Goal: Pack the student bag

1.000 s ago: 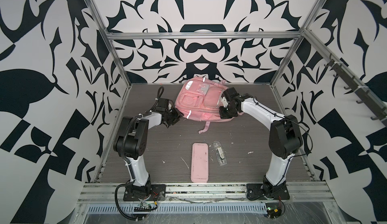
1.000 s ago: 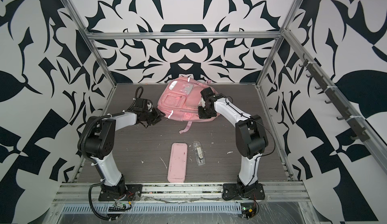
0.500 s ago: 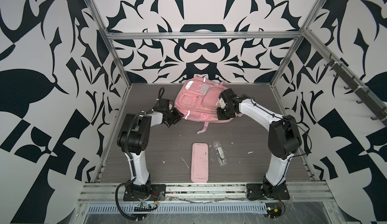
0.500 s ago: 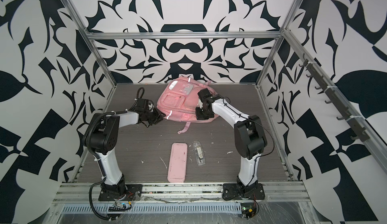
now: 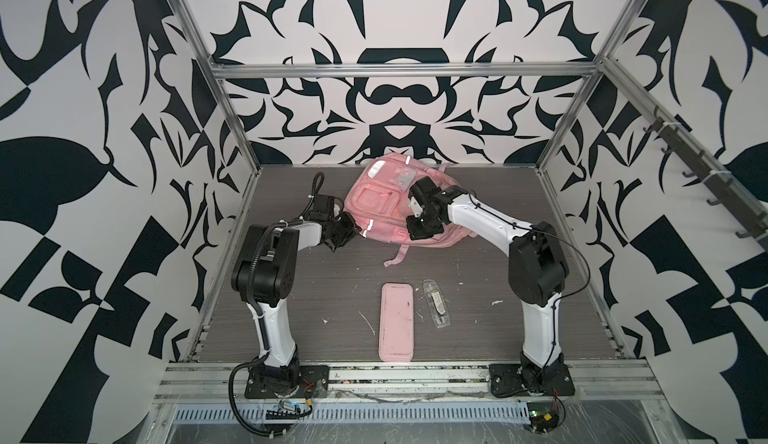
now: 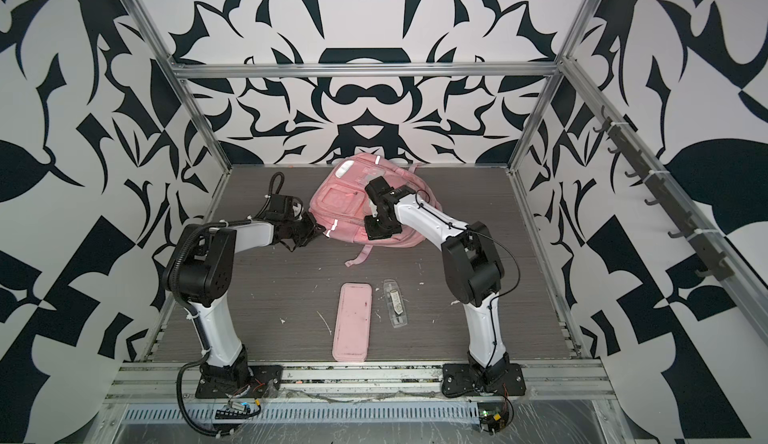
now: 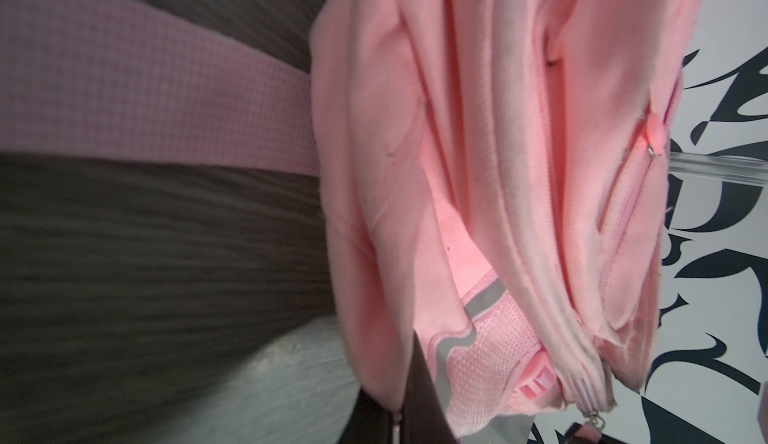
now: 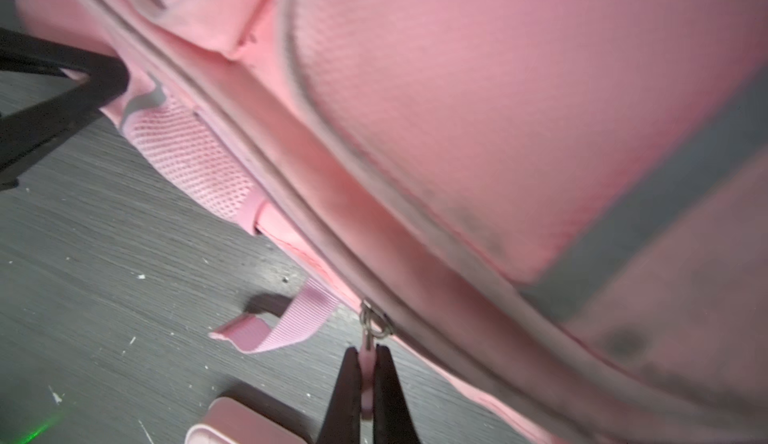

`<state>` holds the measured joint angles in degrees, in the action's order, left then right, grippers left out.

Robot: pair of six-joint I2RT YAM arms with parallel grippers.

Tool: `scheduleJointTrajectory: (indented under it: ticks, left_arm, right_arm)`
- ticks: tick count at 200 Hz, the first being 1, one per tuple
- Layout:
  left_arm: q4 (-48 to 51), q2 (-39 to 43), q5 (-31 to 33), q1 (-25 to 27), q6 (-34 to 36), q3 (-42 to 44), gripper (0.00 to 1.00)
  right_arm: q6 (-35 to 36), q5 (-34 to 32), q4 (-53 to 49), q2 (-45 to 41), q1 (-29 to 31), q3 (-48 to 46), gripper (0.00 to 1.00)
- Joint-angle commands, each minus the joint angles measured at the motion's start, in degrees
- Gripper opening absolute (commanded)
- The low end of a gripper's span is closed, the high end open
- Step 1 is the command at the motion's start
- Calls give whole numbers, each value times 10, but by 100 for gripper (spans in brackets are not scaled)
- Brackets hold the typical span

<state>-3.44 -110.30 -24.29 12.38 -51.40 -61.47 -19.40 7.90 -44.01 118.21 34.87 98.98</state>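
The large pink fabric backpack point(image 5: 376, 203) lies between the 2 grippers: the right gripper point(image 8: 366, 352), fully closed, pinches its pink zipper pull point(image 8: 366, 396); the left gripper point(image 5: 352, 230), likewise closed, clamps its side corner.

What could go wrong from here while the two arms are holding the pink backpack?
The right jaws pinch only the thin pink zip pull; a hard tug could slip it free. The left jaws hold just a corner of the student bag by its reflective strip, so the soft bag may slide or bunch instead of the zip running. Its loose strap could drag toward the pencil case.
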Motion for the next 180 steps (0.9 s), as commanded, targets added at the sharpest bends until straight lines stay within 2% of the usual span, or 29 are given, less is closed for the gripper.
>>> scheduleJointTrajectory:
  ticks: [1, 64, 87, 108, 148, 166, 180]
  left_arm:
    - [18, 26, -10, 3, 0, 11, 3]
    - [20, 61, -1, -14, 4, 50, 4]
    - [21, 72, 2, -21, 8, 63, 5]
    - [23, 72, -2, -24, 11, 64, 14]
    - [42, 77, -4, -25, 25, 54, 38]
    - [58, 89, 2, -25, 36, 54, 46]
    - [66, 99, 1, -25, 41, 57, 52]
  right_arm:
    - [-3, 22, 2, 17, 28, 79, 0]
    - [-9, 50, -29, 123, 45, 231, 0]
    - [-10, 55, -32, 132, 46, 240, 0]
    - [-11, 55, -17, 114, 46, 210, 0]
    - [-11, 49, 3, 50, 45, 124, 30]
    - [-12, 48, 20, 10, 46, 74, 40]
    - [-17, 43, 30, -20, 46, 34, 42]
